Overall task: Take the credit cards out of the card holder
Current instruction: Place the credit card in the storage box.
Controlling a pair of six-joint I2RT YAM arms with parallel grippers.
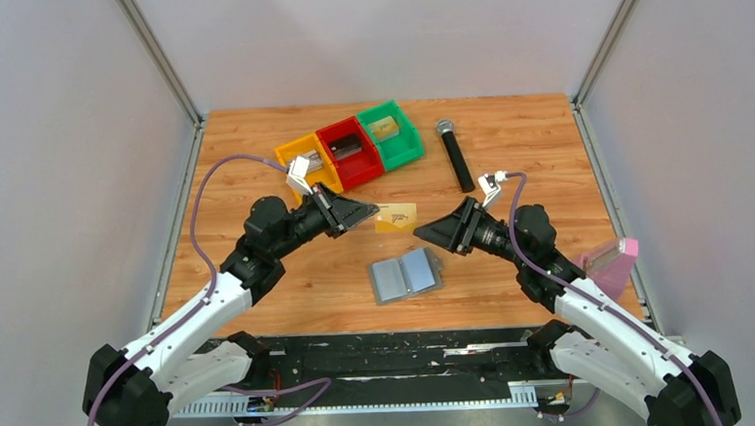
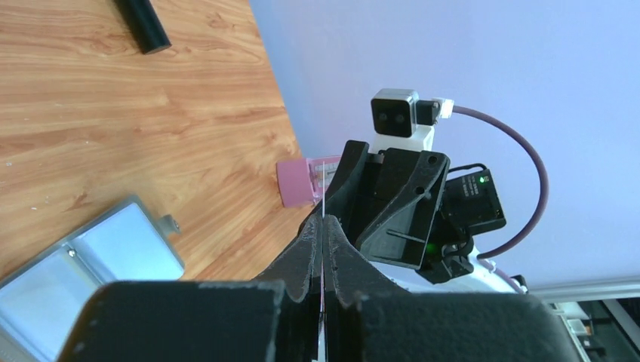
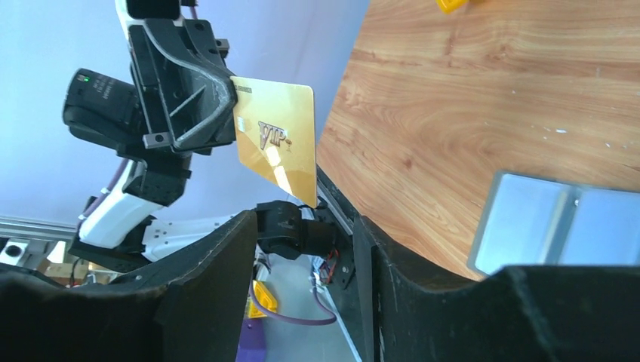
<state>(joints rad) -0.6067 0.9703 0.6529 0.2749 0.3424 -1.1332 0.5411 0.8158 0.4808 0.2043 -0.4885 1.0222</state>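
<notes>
A gold credit card hangs in the air above the table's middle, with my left gripper shut on its left end. In the right wrist view that card faces the camera and sticks out of the left fingers. From the left wrist it shows edge-on as a thin line between the closed pads. My right gripper stands open and empty just right of the card, apart from it. The grey-blue card holder lies open on the table below both grippers.
Yellow, red and green bins stand in a row at the back; a pale card lies in the green one. A black microphone lies right of them. A pink object sits by the right edge.
</notes>
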